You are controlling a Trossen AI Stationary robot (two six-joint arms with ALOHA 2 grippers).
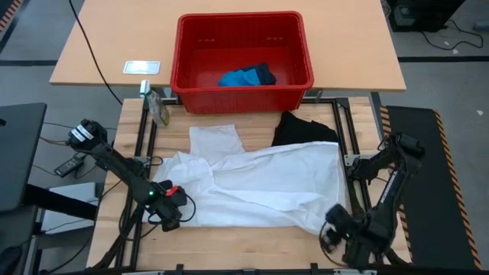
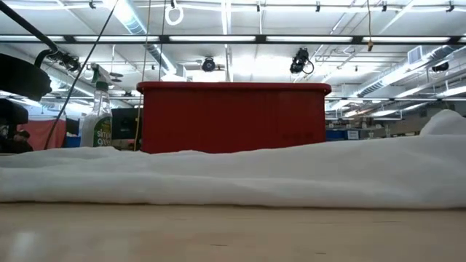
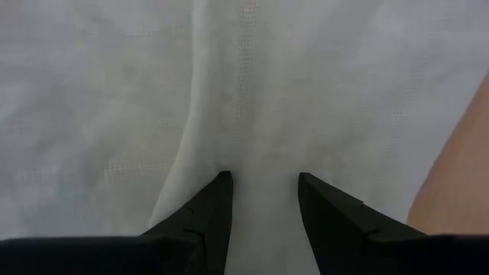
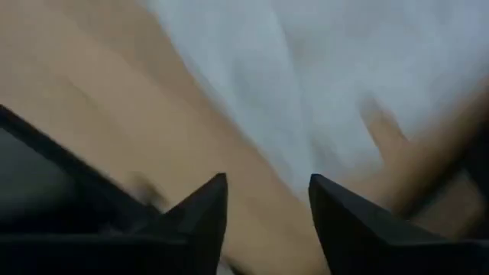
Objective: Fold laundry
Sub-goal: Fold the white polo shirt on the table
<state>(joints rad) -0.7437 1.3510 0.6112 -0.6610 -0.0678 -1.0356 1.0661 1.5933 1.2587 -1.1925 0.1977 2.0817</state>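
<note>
- White cloth fills the left wrist view, so little of the table shows there; the right wrist view is smeared, and only pale cloth and wood can be told apart in it.
- In the low view the white garment (image 2: 240,175) lies as a long low ridge across the table and both grippers are out of view; a red basket (image 2: 233,116) stands behind it.
- Left gripper (image 3: 263,183) sits at the near left edge of the white garment (image 1: 260,183); its two dark fingers (image 3: 206,214) stand partly apart with a raised fold of the cloth running between them. Whether they pinch that fold or only straddle it I cannot tell.
- Right gripper (image 4: 267,187) is at the garment's near right corner, over bare wood just beside the cloth's edge; its fingers (image 4: 202,214) stand apart with nothing between them.
- From the high view the right gripper (image 1: 334,229) is hard to make out against its own dark arm.
- Beyond the right gripper, at the far edge of the white garment, a black shirt (image 1: 304,128) lies bunched, partly under the white cloth.
- Farther off, in the red basket (image 1: 191,76), lies a small bright blue piece (image 1: 238,77), touching something dark.
- Wooden table (image 1: 244,244) shows bare along its near edge; a spray bottle (image 1: 158,105) stands beyond the left gripper (image 1: 170,202), near the basket's corner.
- Behind the table the low view shows a workshop hall with ceiling strip lights.
</note>
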